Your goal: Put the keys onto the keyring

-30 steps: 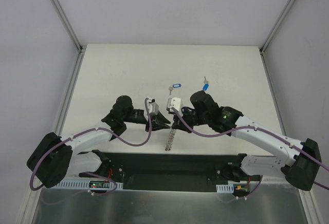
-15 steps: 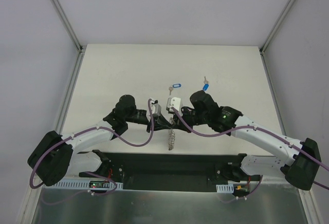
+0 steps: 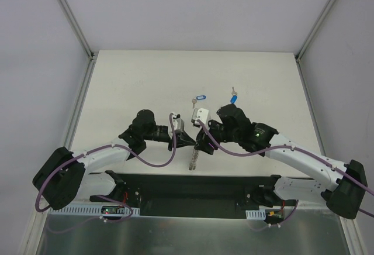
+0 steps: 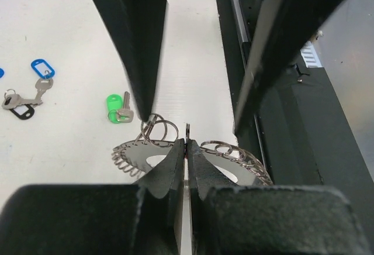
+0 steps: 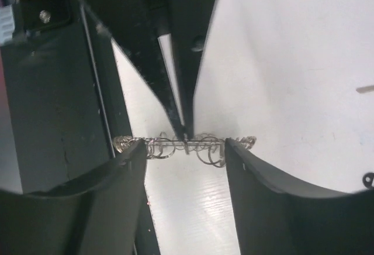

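Note:
The keyring hangs edge-on between the two arms at the table's near middle. My left gripper is shut on its thin flat plate, and the ring's coiled fringe spreads out on both sides of the jaws. My right gripper is open, its fingers standing either side of the keyring, which spans the gap between them. A green-tagged key lies on the table to the right of the ring. Two blue-tagged keys lie farther back.
A black base plate runs along the near edge just below the ring. A blue-tagged key and a dark-tagged key lie at the left of the left wrist view. Enclosure walls bound the white table.
My left gripper shut on the keyring. My right gripper, which was shut on the ring, has opened and let go of it.

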Available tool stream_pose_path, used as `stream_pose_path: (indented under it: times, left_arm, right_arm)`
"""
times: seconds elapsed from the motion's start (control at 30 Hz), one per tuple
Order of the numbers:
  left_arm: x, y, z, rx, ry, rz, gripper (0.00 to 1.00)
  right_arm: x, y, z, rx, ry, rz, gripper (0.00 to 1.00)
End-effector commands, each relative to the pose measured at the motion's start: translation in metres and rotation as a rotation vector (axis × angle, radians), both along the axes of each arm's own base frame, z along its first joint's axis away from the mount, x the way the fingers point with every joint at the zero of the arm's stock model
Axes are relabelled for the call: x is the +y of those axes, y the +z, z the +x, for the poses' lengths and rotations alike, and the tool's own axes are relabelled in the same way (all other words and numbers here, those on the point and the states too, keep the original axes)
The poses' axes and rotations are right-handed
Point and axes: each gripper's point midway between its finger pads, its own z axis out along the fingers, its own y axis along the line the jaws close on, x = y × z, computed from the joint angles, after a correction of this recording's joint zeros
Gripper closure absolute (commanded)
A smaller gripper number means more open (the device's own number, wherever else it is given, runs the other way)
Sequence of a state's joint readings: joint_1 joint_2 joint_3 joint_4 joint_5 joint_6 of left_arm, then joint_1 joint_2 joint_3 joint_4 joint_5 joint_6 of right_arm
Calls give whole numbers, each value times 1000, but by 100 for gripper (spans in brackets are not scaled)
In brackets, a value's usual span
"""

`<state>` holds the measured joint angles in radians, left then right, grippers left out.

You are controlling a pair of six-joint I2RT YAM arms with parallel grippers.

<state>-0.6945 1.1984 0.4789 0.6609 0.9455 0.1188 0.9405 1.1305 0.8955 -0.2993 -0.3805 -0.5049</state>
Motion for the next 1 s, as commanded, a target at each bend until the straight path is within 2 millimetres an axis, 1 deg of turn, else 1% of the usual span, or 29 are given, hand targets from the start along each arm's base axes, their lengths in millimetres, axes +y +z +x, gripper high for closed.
stream_pose_path:
  times: [0.0, 0.07, 0.1, 0.17, 0.2, 0.27, 0.37, 0.4, 0.47, 0.5, 0.53, 0.57, 0.6, 0.63, 0.67, 0.7, 0.73, 0.77, 0.8, 0.83, 0.87, 0.9, 0.97]
  left_arm:
    - [-2, 7, 3, -57, 34, -63, 100]
    - [0, 2, 2, -47, 42, -65, 100]
    - [0, 2, 2, -45, 47, -70, 100]
    - [2, -4, 4, -34, 63, -60, 100]
    - [3, -3, 6, -29, 71, -67, 100]
    - [6, -4, 7, -20, 85, -69, 100]
    - [10, -3, 11, -12, 109, -80, 100]
    - [12, -3, 14, -5, 122, -82, 100]
    - [14, -1, 16, -12, 127, -90, 100]
    - [16, -1, 16, 23, 134, -91, 100]
    - [16, -1, 16, 29, 137, -91, 100]
    - [17, 2, 17, 29, 147, -96, 100]
    - [17, 3, 18, 41, 155, -97, 100]
    - [18, 5, 20, 44, 163, -98, 100]
    - [20, 2, 21, 71, 185, -75, 100]
    - [19, 8, 26, 58, 197, -70, 100]
    - [20, 4, 30, 73, 224, -40, 100]
    - [25, -3, 32, 101, 257, 9, 100]
    - [28, -2, 44, 99, 326, 31, 100]
    - [30, -4, 46, 109, 350, 46, 100]
    - [33, -6, 47, 119, 371, 62, 100]
    - [35, -5, 51, 114, 401, 64, 100]
    - [36, -2, 53, 106, 415, 60, 100]
  right_arm:
    - [-8, 48, 26, -110, -180, 140, 33]
    - [-22, 52, 37, -116, -285, 149, 25]
    - [-32, 61, 41, -102, -344, 180, 18]
    - [-47, 62, 49, -99, -437, 191, 6]
    - [-57, 66, 52, -81, -497, 220, 4]
    - [-70, 67, 57, -71, -578, 233, 4]
    - [-89, 59, 63, -30, -691, 198, 4]
    - [-96, 54, 62, -16, -720, 165, 4]
    - [-101, 45, 63, 4, -755, 127, 4]
    - [-105, 40, 61, 17, -773, 96, 3]
    - [-108, 33, 63, 26, -792, 63, 2]
    - [-112, 30, 64, 26, -810, 44, 1]
    - [-115, 23, 64, 37, -824, 18, 6]
    - [-116, 17, 64, 52, -830, 2, 7]
    - [-116, 10, 65, 66, -838, -20, 10]
    - [-119, 4, 68, 76, -855, -38, 16]
    - [-120, -2, 68, 87, -866, -53, 19]
    - [-121, -12, 70, 108, -878, -83, 24]
    - [-123, -16, 73, 116, -898, -95, 26]
    - [-124, -21, 74, 129, -908, -112, 29]
    - [-124, -31, 76, 157, -921, -139, 33]
    - [-127, -36, 79, 177, -946, -149, 35]
    - [-127, -43, 83, 220, -968, -158, 39]
